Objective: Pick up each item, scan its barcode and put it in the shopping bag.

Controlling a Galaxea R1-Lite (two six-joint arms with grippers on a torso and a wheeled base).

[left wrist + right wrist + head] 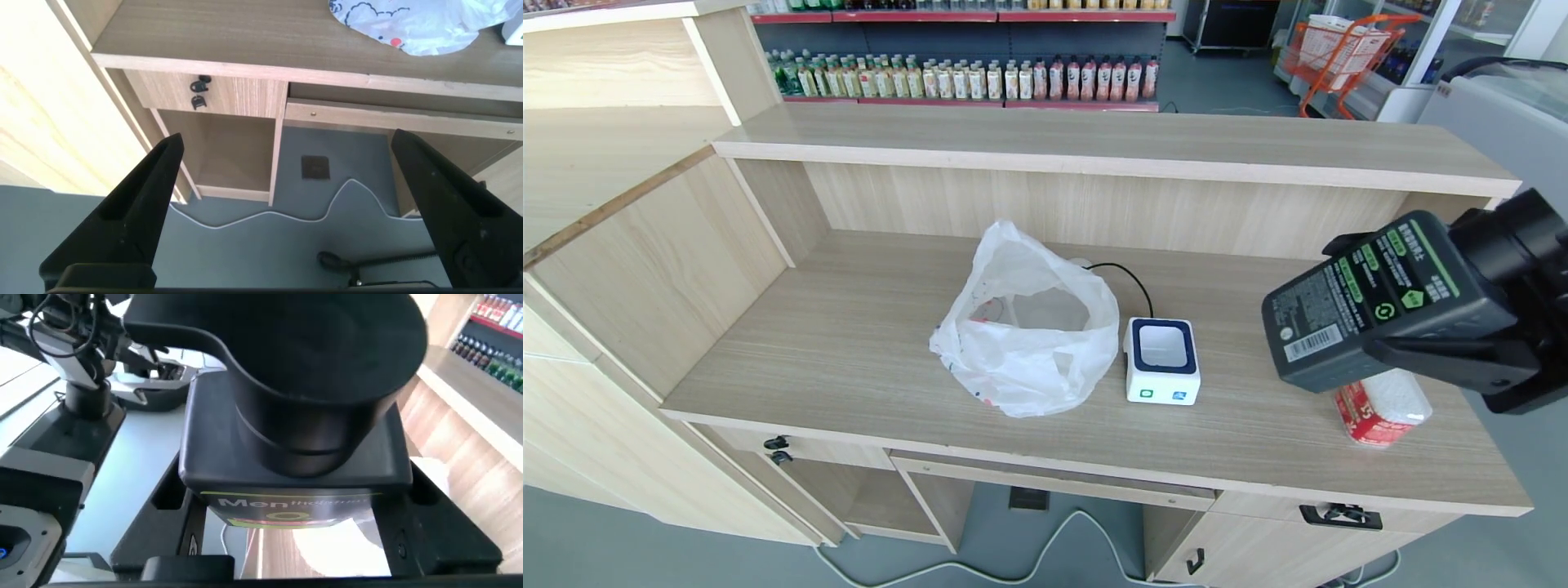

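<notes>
Two grippers to watch: your left gripper (286,212) hangs low before the counter (245,33) front, jaws spread wide. On the counter, a red-and-white pack (1384,408) lies at the scanner's (1162,359) 4 o'clock. Just above it, at 3 o'clock, your right gripper (1413,306) clamps a dark bottle (1339,318), barcode showing on top. The shopping bag (1029,335) sits open just beside the scanner at 9 o'clock, with drink shelves (964,77) far off at 12
</notes>
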